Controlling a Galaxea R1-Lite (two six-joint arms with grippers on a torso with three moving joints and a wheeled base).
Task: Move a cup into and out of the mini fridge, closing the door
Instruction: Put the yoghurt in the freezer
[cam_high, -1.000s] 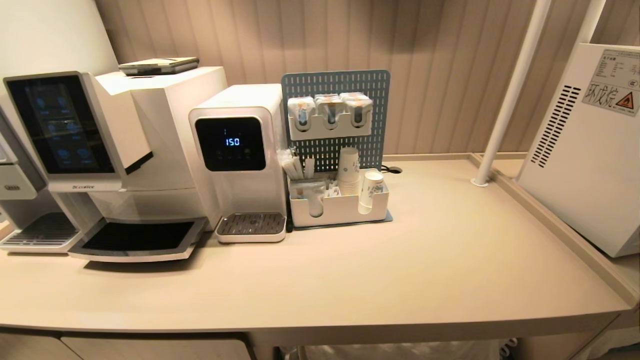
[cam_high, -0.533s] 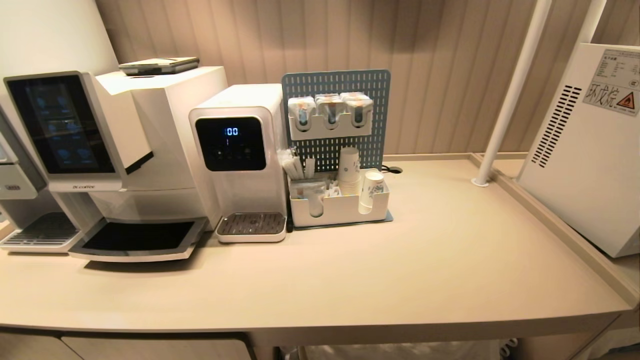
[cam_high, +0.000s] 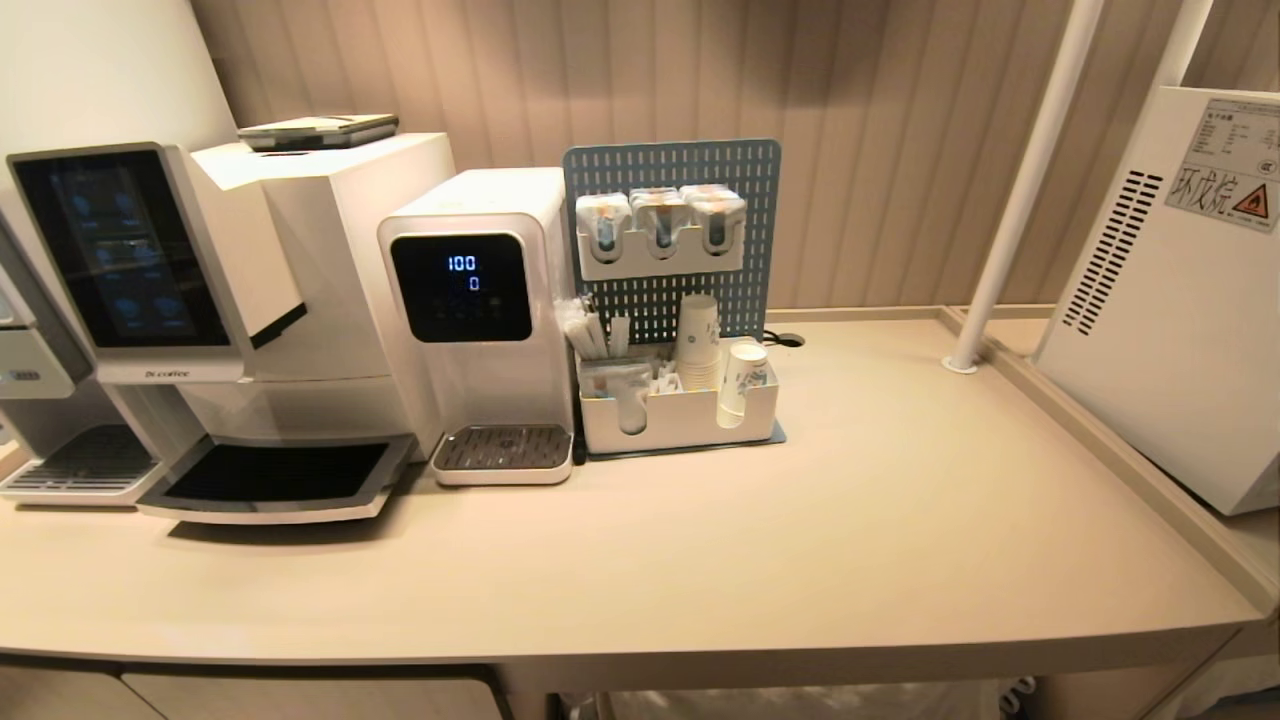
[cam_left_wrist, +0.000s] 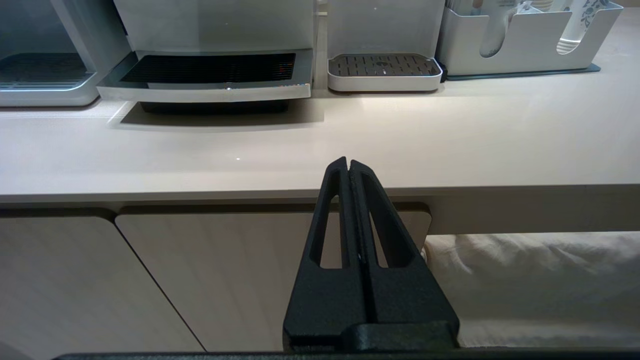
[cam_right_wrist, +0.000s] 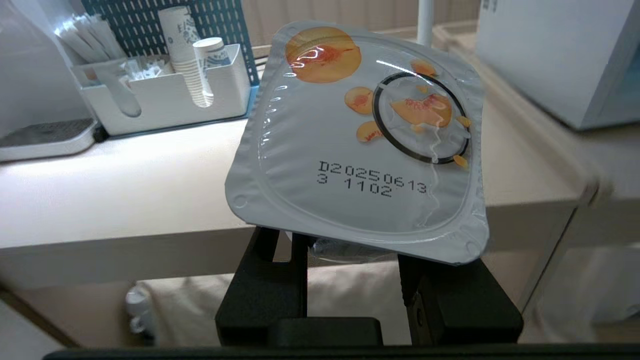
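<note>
Head view shows a long tan counter (cam_high: 850, 540) with no robot arm on it. A coffee machine (cam_high: 230, 310) and a white water dispenser (cam_high: 470, 310) stand at the back left, and next to them is a white organizer (cam_high: 680, 415) with paper cups in it. The mini fridge (cam_high: 1170, 300) stands on the far right, and only its white side with slots and a warning sticker shows, so its door is not seen here. Left wrist view shows the left gripper (cam_left_wrist: 348, 167) with its fingers pressed together and nothing in them. It hangs low in front of the counter edge, likely just waiting out of the way. Right wrist view shows the right gripper (cam_right_wrist: 350, 260) pinching a cup (cam_right_wrist: 357, 135) with a sealed peach-picture lid. The cup is held up in the air near the counter's front edge, tilted a bit, well apart from the fridge (cam_right_wrist: 555, 55). It looks ready to be carried.
</note>
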